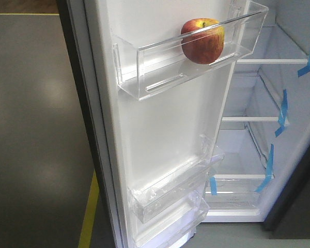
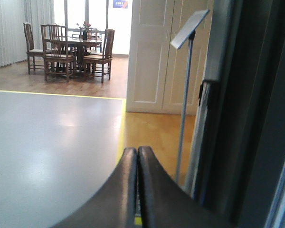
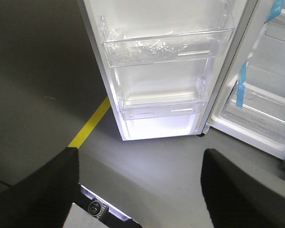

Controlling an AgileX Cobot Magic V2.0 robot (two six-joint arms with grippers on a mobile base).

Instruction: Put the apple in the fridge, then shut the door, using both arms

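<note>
currently the apple (image 1: pixel 202 41) sits in the clear top bin (image 1: pixel 144 70) of the open door (image 1: pixel 160 134), upper centre of the front view; left pincer (image 2: pixel 137 159) pressed together, right pincer (image 3: pixel 140 154) spread apart.

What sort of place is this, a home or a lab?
Probably a test hall staged like a home: a fridge stands open on grey floor with a yellow line, dining table and chairs beyond.

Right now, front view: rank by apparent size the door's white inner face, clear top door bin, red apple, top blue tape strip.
white inner door face
clear plastic top door bin
glossy red-yellow apple
top blue tape strip; thin, farther back, so true size unsure
</note>
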